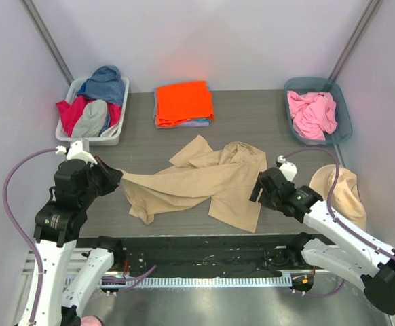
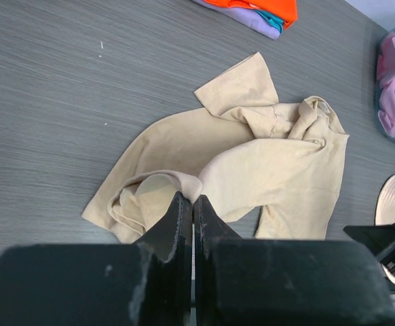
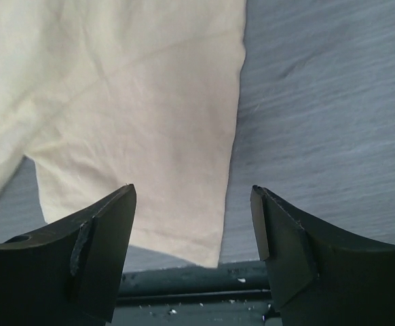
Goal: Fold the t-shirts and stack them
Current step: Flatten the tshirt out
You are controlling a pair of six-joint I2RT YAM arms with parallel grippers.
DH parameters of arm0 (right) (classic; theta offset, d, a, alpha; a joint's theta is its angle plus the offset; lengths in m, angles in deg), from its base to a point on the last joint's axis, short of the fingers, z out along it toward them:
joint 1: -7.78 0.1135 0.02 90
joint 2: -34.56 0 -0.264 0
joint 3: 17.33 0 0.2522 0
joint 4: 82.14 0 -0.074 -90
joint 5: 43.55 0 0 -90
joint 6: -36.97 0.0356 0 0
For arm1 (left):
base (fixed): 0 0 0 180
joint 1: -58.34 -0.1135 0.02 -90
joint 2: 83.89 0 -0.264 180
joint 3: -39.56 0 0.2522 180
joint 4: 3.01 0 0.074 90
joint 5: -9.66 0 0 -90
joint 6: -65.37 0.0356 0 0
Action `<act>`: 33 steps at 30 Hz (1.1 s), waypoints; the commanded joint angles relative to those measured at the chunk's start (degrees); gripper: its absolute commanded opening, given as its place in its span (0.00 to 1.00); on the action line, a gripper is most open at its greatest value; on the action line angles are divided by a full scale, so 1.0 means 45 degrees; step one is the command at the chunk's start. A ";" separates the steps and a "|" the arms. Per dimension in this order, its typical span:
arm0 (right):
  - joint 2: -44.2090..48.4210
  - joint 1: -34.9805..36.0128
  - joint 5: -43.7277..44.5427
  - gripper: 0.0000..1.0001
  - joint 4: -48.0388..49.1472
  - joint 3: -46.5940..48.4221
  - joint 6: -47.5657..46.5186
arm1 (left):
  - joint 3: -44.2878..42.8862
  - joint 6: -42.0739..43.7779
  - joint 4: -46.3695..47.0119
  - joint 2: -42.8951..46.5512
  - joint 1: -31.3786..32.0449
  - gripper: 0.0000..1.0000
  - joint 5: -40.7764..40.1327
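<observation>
Left gripper [image 2: 193, 200]: jaws clenched on a fold of the tan t-shirt [image 2: 279, 170] (crumpled on the surface [image 2: 62, 102]); right gripper [image 3: 193, 193]: jaws spread wide over its edge, holding nothing.

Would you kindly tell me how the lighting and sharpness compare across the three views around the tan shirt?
Top external: soft, even light, tan shirt sharp, a faint orange glow on the back wall above the orange shirt. Left wrist: shirt crisp, left gripper dark, its near body blurred. Right wrist: cloth washed out to pale cream, right gripper in dark silhouette.
</observation>
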 commanded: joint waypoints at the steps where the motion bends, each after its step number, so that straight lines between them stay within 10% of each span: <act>1: 0.0100 0.1897 0.0961 0.76 -0.1183 -0.0394 0.2198 | 0.0034 0.0034 0.0623 0.0121 0.0025 0.00 0.0181; 12: -0.0603 0.5575 0.3228 0.69 -0.2317 -0.1449 0.7824 | -0.0044 0.0151 0.0447 0.0219 0.0024 0.00 0.0123; 33: -0.3220 0.7197 0.2214 0.53 0.0066 -0.2251 0.9058 | 0.0152 0.0229 0.0252 0.0414 0.0005 0.00 0.0045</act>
